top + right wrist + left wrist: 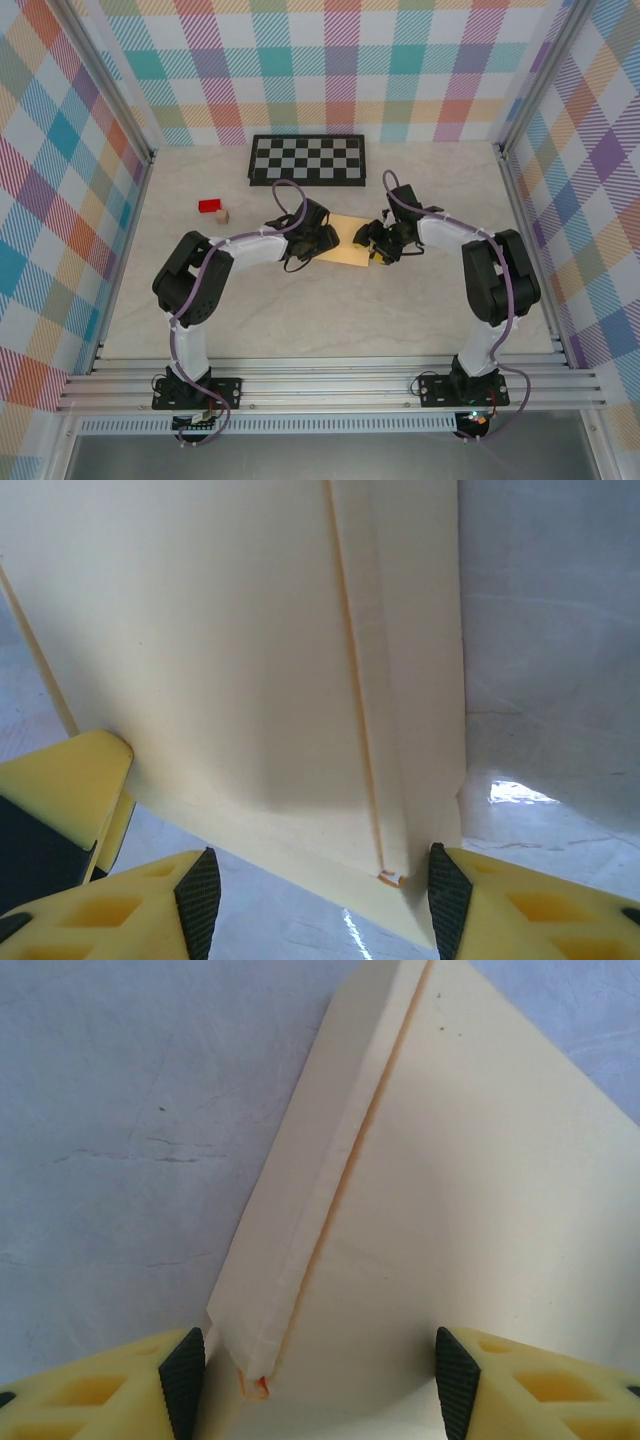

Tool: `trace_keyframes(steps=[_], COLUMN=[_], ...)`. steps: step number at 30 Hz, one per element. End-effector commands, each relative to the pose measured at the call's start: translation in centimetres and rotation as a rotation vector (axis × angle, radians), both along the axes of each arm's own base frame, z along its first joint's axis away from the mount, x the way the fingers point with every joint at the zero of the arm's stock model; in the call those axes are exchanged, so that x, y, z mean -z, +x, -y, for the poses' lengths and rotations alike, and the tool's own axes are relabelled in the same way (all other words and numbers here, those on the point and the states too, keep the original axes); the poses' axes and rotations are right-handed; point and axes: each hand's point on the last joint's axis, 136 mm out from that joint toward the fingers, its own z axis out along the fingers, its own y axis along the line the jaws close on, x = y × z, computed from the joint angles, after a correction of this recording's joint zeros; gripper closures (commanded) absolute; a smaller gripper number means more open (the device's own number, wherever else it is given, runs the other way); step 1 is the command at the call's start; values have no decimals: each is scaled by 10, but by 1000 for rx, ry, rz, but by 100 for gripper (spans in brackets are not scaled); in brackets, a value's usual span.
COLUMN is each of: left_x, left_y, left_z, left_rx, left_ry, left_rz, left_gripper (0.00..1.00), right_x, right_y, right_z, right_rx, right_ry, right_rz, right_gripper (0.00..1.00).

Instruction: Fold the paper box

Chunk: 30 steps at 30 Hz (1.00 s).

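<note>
The worktop is a pale beige slab, faintly marbled and lightly scuffed. Pastel plaid covers the left wall, the far wall and the right wall. An aluminium post slants up at the far-left corner. Ribbed aluminium rails run along the near edge. In the right wrist view, a bright glare patch lies on the worktop.
</note>
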Motion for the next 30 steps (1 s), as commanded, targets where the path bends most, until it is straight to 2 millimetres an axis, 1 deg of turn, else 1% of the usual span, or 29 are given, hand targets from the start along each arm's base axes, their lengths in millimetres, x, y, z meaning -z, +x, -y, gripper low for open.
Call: trace_keyframes(steps=[1,6,10,13,16,20,21,24,28,30], left_x=[27,26,27,28,31,29,31,33,36,36], left_y=[-30,-29,-28,-27,-27,-22,-26,-26,-26,-25], left_z=[-4,-5,-7,-8,-9,-10,-13,-15,-16,-17], left_rx=[38,35,33,35,37,36,36,37,40,41], left_ry=[69,73,82,87,97,107,125,138,145,146], left_rz=[-106,-103,-103,-105,-108,-96,-115,-121,-129,-131], left_gripper=[37,37,37,38,39,39,39,39,39,39], right_x=[-16,-13,-20,-23,-18,-8,-7,0,11,16], right_y=[-2,-1,-3,-9,-15,-23,-24,-28,-29,-27], right_z=[3,2,4,7,9,5,4,1,3,6], right_rx=[-62,-76,-85,-110,-148,-193,-203,-231,-230,-227], right_ry=[-55,-54,-63,-80,-94,-103,-108,-124,-152,-173], right_rz=[59,57,76,101,113,114,115,105,94,94], right_gripper=[40,40,40,41,45,54,56,60,68,69])
